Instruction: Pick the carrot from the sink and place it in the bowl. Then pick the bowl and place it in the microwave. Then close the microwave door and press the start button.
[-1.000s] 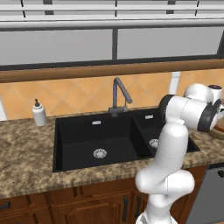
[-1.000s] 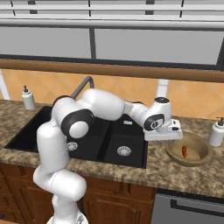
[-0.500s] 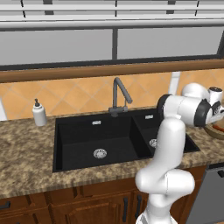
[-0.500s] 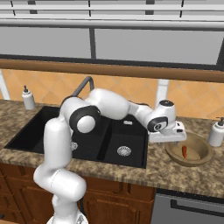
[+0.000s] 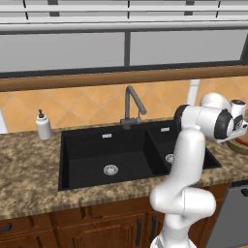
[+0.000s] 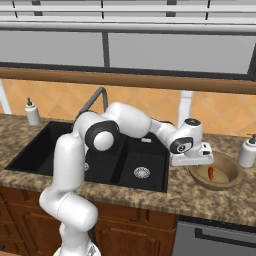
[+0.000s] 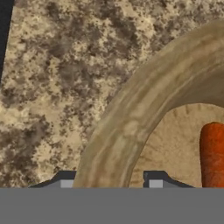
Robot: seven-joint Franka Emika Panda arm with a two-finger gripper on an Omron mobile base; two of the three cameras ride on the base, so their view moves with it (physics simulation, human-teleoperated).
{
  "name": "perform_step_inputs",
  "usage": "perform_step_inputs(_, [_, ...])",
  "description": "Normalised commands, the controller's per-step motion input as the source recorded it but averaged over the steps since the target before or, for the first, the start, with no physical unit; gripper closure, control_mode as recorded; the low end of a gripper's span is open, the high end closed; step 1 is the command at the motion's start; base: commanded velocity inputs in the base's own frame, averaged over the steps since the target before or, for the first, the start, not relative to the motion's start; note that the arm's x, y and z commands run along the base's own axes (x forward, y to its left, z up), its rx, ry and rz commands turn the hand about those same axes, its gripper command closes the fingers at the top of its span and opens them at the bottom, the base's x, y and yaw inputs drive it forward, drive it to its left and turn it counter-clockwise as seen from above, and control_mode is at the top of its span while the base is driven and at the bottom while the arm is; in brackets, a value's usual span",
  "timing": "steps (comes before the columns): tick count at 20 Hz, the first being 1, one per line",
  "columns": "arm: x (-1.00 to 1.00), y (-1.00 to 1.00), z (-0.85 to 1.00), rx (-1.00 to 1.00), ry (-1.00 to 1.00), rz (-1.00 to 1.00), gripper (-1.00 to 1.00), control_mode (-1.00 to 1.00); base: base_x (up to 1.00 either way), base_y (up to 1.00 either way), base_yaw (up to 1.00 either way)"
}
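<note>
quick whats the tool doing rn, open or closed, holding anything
tool: open, one fingertip on each side of the bowl rim, not yet closed on it; carrot lies inside.

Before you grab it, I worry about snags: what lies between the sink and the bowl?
Just bare speckled counter between sink and bowl, seen in hand view and right base view.

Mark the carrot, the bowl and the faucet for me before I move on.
carrot [image 6: 211, 173], right base view, middle of the orange stick lying inside the bowl.
bowl [image 6: 234, 177], right base view, right part of its wooden rim.
faucet [image 5: 129, 104], left base view, its upright grey neck.
</note>
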Motion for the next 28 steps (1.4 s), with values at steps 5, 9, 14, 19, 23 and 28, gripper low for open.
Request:
perform_step_inputs(5, [0.00, 0.00, -0.03, 0.00, 0.01, 0.00, 1.00, -1.00, 0.00, 0.00, 0.00])
perform_step_inputs(9, [-0.15, 0.20, 0.05, -0.01, -0.07, 0.00, 1.00, -1.00, 0.00, 0.00, 0.00])
perform_step_inputs(14, [-0.30, 0.32, 0.58, -0.08, -0.14, 0.09, 1.00, -1.00, 0.00, 0.00, 0.00])
perform_step_inputs(19, [-0.34, 0.45, 0.75, -0.12, -0.01, 0.24, 1.00, -1.00, 0.00, 0.00, 0.00])
perform_step_inputs(23, [-0.49, 0.57, 0.88, -0.01, 0.03, 0.30, 1.00, -1.00, 0.00, 0.00, 0.00])
perform_step_inputs(28, [-0.57, 0.71, 0.81, 0.00, 0.06, 0.33, 1.00, -1.00, 0.00, 0.00, 0.00])
